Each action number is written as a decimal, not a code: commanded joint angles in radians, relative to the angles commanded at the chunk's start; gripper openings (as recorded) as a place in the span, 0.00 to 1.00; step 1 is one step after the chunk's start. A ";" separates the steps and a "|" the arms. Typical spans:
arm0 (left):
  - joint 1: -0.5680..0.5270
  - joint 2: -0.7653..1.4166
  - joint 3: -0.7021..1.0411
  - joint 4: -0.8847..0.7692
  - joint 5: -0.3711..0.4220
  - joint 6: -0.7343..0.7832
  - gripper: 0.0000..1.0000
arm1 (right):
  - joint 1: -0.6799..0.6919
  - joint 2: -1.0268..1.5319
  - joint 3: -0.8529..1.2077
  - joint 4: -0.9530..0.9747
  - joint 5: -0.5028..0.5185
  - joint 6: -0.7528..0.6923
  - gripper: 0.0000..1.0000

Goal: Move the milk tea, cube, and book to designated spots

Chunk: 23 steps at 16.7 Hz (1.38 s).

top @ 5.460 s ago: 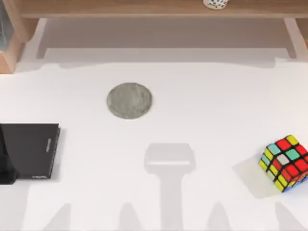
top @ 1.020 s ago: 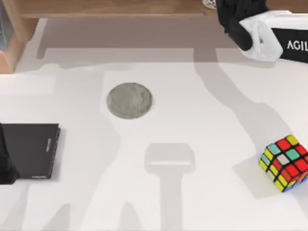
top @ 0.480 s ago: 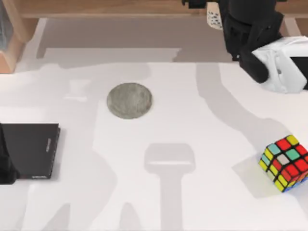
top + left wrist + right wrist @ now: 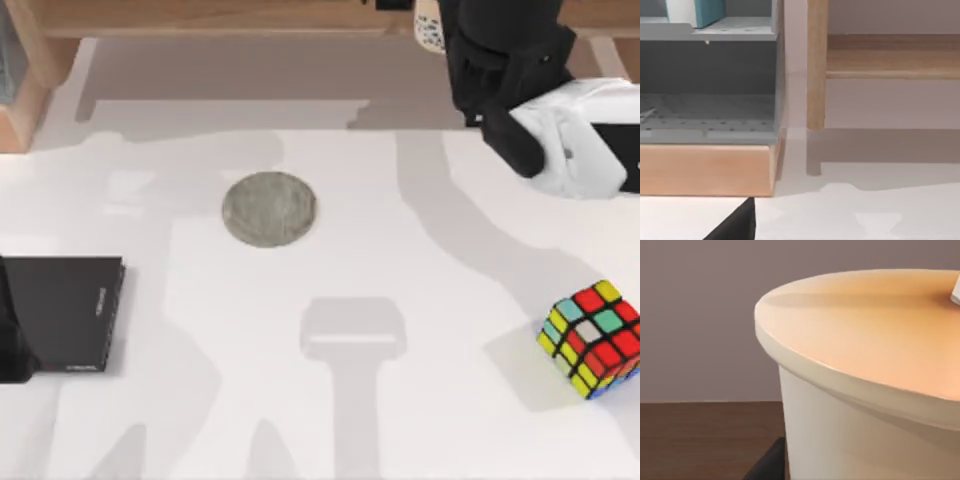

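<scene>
Taken as landmark: the grey disc [image 4: 268,208], lying flat on the counter [image 4: 420,430] as one of the designated spots. Up and to the right of the disc, at the wooden shelf [image 4: 220,18]: the right gripper [image 4: 500,55], brought level with the milk tea [image 4: 428,25] for a side approach to the cup wall, judged the opening step of the task. In the right wrist view, close against the camera: the orange-tan lid and pale wall of the milk tea [image 4: 865,365], upright, so the drink stays level for the lift. State of the right gripper: cannot be told from these views. Well to the right of the disc and nearer the front edge: the cube [image 4: 592,338], resting tilted on the counter, untouched. Left of the disc and slightly forward: the black book [image 4: 60,312], lying flat, not yet collected. Out of the top view: the left gripper [image 4: 8,335], parked; state cannot be told. In the left wrist view, on a grey rack: a teal-and-white item.
</scene>
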 joint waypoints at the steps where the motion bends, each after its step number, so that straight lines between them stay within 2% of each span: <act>1: 0.000 0.000 0.000 0.000 0.000 0.000 1.00 | 0.026 0.018 0.020 0.016 0.020 0.000 0.00; 8: 0.000 0.000 0.000 0.000 0.000 0.000 1.00 | 0.265 0.283 0.151 0.100 0.248 -0.007 0.00; 12: 0.000 0.000 0.000 0.000 0.000 0.000 1.00 | 0.356 0.416 0.234 0.104 0.362 0.023 0.00; 23: 0.000 0.000 0.000 0.000 0.000 0.000 1.00 | 0.367 0.475 0.249 0.137 0.382 0.033 0.00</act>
